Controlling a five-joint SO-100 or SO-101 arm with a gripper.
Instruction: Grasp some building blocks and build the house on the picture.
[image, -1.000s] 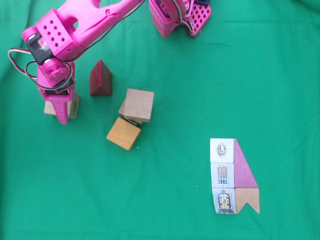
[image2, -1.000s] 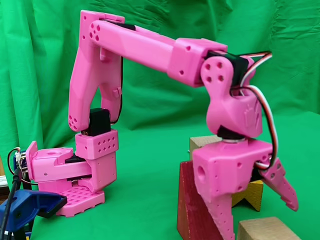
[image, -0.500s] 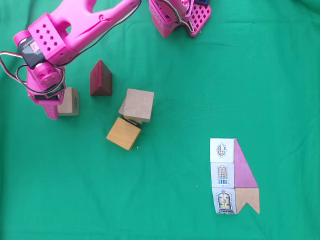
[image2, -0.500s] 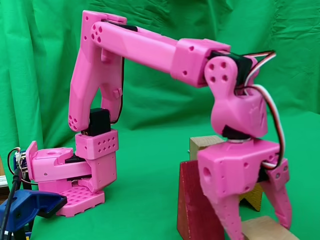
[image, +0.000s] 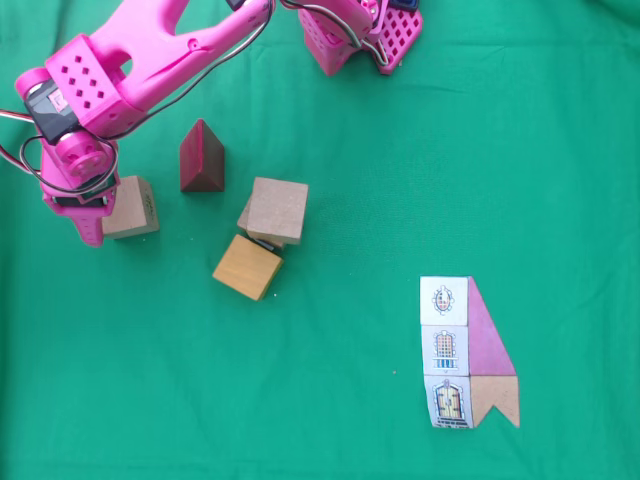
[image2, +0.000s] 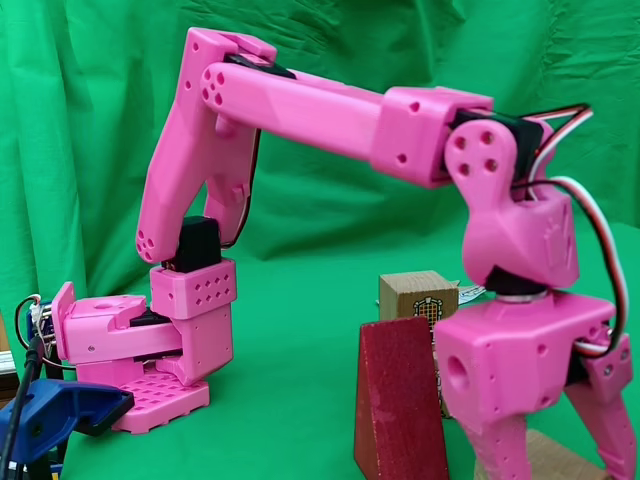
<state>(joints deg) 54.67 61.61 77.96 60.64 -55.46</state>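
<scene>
Pink, my claw (image: 92, 222) has slid left off the tan cube (image: 130, 206) it covered a second ago; its fingers hang apart, empty, one beside the cube. The grasp must be re-aimed. The picture (image: 468, 353) lies far right on the green desk (image: 400, 180).

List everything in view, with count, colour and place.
Tan cubes: three; one far left beside the gripper, one mid-left lying over another, which is mostly hidden, in the top-down fixed view.
Orange notched block: one, just below the stacked tan cubes.
Prism: one, dark red, above and between the tan cubes.
Card: one, white squares with pink and tan patches, lower right.
Cloth: one, green, under everything.
Clamp: one, blue, lower left in the side fixed view.
Arm: one, pink, base at top.
Gripper: one, pink, far left.
</scene>
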